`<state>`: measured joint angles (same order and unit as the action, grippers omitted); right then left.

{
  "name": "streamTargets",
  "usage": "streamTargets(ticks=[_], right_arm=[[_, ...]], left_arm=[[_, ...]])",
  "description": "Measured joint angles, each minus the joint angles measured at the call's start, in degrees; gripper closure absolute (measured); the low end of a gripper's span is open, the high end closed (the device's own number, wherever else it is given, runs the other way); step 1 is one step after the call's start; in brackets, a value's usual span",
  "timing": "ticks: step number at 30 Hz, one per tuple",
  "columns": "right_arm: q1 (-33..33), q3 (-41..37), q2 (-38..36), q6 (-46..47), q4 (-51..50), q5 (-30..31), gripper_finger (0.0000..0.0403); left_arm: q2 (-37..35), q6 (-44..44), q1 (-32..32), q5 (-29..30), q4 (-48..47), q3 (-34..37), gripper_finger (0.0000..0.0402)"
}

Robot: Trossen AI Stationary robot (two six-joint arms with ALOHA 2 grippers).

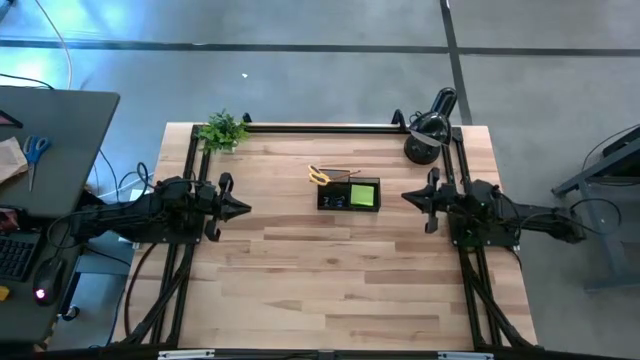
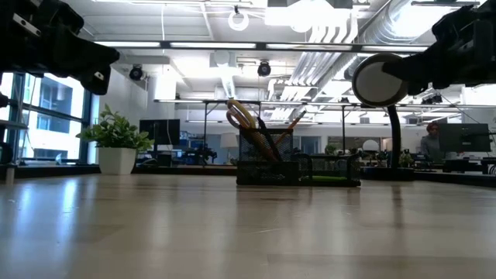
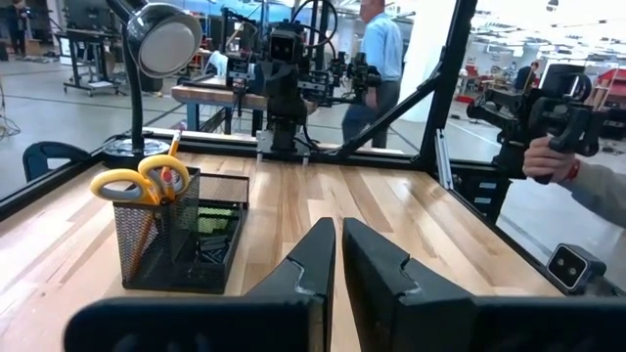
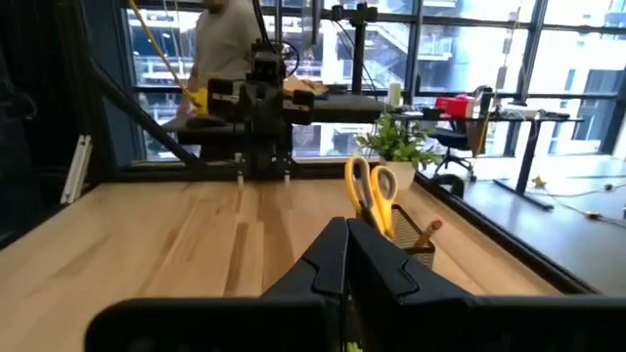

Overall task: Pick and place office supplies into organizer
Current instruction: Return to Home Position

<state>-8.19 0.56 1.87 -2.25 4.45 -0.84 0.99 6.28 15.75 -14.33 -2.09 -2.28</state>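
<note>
plant (image 1: 222, 130) and lamp (image 1: 430, 128) stand at far corners; organizer (image 1: 331, 200) sits between left gripper (image 1: 240, 208) and right gripper (image 1: 408, 197), both closed, empty.

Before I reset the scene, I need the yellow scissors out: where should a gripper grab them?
Likely take the yellow scissors by their handle loops, coming down from above: they stand blades-down in the organizer's tall mesh cup, so only the loops clear its rim.

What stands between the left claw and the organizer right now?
Nothing visible. Only bare table lies between the left claw and the organizer; the same holds for the right claw on the opposite side. The scissors and green sticky pad sit inside the organizer. The lamp and plant stand off at the far edge.
</note>
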Motion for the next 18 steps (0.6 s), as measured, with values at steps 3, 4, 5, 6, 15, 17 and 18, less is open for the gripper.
streamTargets(ticks=[3, 4, 5, 6, 15, 17, 18], right_arm=[[0.0, 0.0, 0.0, 2.5, -2.3, -0.1, 0.0402], [0.0, 0.0, 0.0, 3.6, -3.0, -0.1, 0.0402], [0.0, 0.0, 0.0, 4.8, -3.6, -0.1, 0.0402], [0.0, 0.0, 0.0, 6.4, -3.8, -0.1, 0.0403], [0.0, 0.1, 0.0, 12.5, -4.0, 0.3, 0.0402], [0.0, 0.1, 0.0, 12.5, -4.0, 0.3, 0.0402], [0.0, 0.1, 0.0, 12.5, -4.0, 0.3, 0.0402]], left_arm=[[0.0, 0.0, 0.0, 0.0, 0.0, 0.0, 0.0387], [0.0, 0.0, 0.0, 0.0, 0.0, 0.0, 0.0387], [0.0, 0.0, 0.0, 0.0, 0.0, 0.0, 0.0387], [0.0, 0.0, 0.0, 0.0, 0.0, 0.0, 0.0387], [0.0, 0.0, 0.0, 0.0, 0.0, 0.0, 0.0387], [0.0, 0.0, 0.0, 0.0, 0.0, 0.0, 0.0387], [0.0, 0.0, 0.0, 0.0, 0.0, 0.0, 0.0387]])
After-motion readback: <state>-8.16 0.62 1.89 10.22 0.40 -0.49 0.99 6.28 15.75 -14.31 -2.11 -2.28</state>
